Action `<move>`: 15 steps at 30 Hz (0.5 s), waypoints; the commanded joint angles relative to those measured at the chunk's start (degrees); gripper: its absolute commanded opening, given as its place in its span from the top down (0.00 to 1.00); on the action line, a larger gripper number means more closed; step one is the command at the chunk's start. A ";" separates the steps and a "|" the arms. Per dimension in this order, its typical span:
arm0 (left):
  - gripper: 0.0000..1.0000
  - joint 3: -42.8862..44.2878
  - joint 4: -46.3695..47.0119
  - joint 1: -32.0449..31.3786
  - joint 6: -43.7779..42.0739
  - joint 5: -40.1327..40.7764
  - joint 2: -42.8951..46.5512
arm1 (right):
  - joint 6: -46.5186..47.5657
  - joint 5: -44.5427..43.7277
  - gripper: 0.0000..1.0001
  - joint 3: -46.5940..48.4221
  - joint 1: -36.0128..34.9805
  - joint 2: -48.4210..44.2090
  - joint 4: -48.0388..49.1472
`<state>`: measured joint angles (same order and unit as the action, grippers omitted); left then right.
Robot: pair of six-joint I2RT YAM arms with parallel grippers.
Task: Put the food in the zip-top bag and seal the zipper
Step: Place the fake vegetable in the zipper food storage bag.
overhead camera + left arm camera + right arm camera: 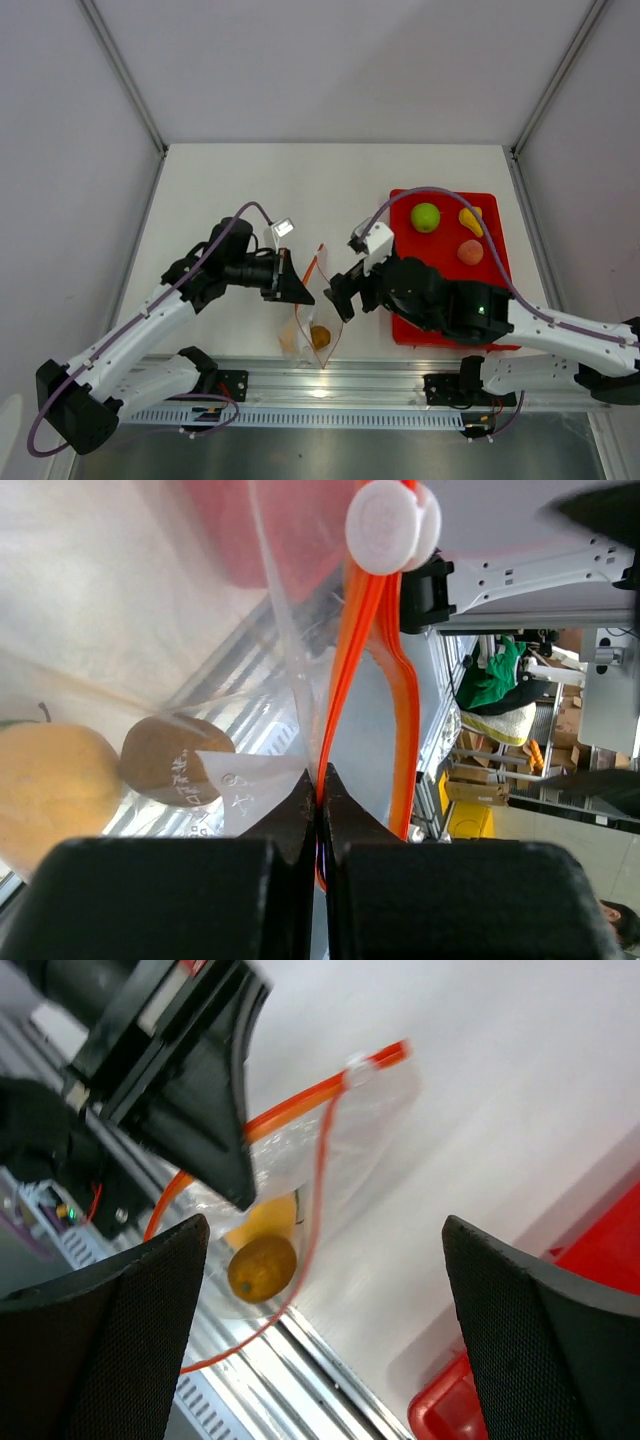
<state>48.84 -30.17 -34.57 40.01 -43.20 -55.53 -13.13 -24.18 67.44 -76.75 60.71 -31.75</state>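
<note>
We see the left gripper just left of the frame's centre in the top view. It is clamped shut on the zipper of the zip-top bag. In the left wrist view, its fingers meet at the bottom centre with the orange-red strip pinched between them. From there the strip rises to a white slider at the top of the frame.

The bag hangs from that grip, just right of and below the left gripper, with its lower end near the bottom edge of the counter. Inside it we find an orange fruit and a brownish piece low in the bag. In the left wrist view both sit at the left behind the clear plastic.

The right gripper is just right of the bag in the top view. It is spread wide and holds nothing. Its own camera shows a dark finger at each lower corner of the frame. The bag and the orange fruit lie between and beyond them, apart from both.

The red tray lies at the right of the top view. On it are a lime-green apple, a yellow pear and a red-pink piece, well apart from the bag.
</note>
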 commanded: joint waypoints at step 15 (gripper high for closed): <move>0.99 -4.54 1.87 -0.15 0.25 0.13 2.88 | -10.95 -36.56 0.01 -4.15 23.55 -8.59 -1.20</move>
<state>44.31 -29.43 -34.57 40.05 -43.00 -54.13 -19.53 -56.47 64.25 -61.19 52.01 -28.62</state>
